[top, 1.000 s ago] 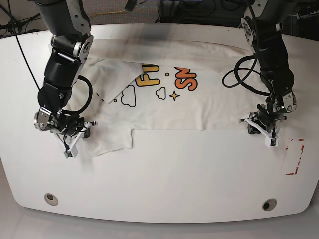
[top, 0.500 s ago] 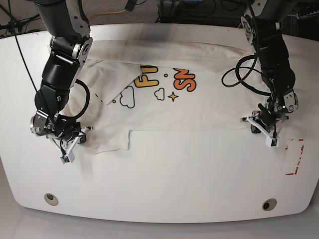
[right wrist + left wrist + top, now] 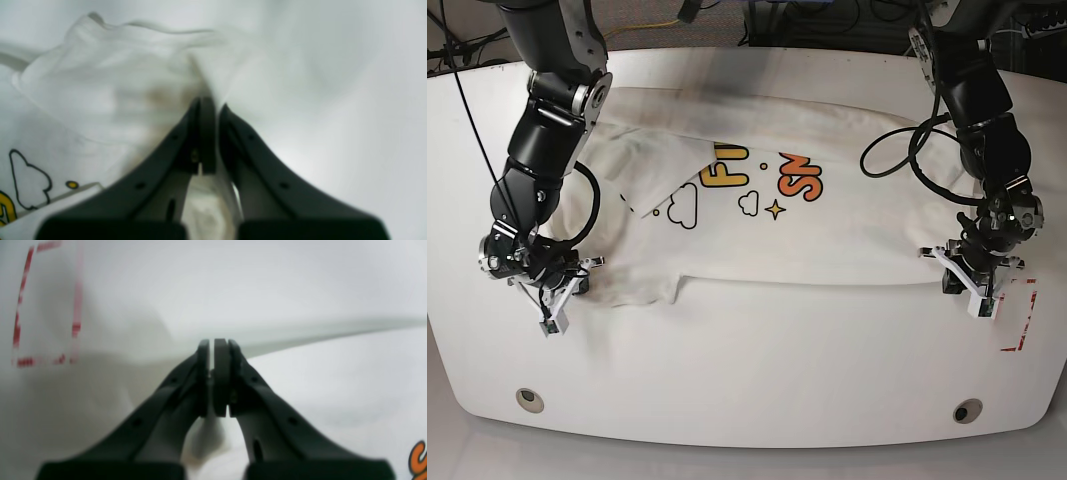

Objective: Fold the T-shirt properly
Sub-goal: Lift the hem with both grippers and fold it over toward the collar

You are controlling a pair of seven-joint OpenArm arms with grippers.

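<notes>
Gripping the T-shirt [image 3: 333, 390] in the left wrist view, the left gripper [image 3: 213, 376] has its fingers closed at the centre, white cloth pinched between them; the shirt's edge runs out towards three o'clock, an orange printed letter [image 3: 418, 458] peeks in at four, and red dashed marks [image 3: 18, 326] sit near ten. Over to the right wrist view: the right gripper [image 3: 215, 136] is closed too, on a ridge of white cotton rising towards twelve, with rumpled fabric at ten and a cloud outline [image 3: 46, 186] between eight and nine. And in the base view, here's the shirt spread across the white tabletop [image 3: 747, 380], from the centre up to twelve, its orange lettering just above the middle, its near edge stretched between the left gripper, between three and four, and the right gripper, between eight and nine.
</notes>
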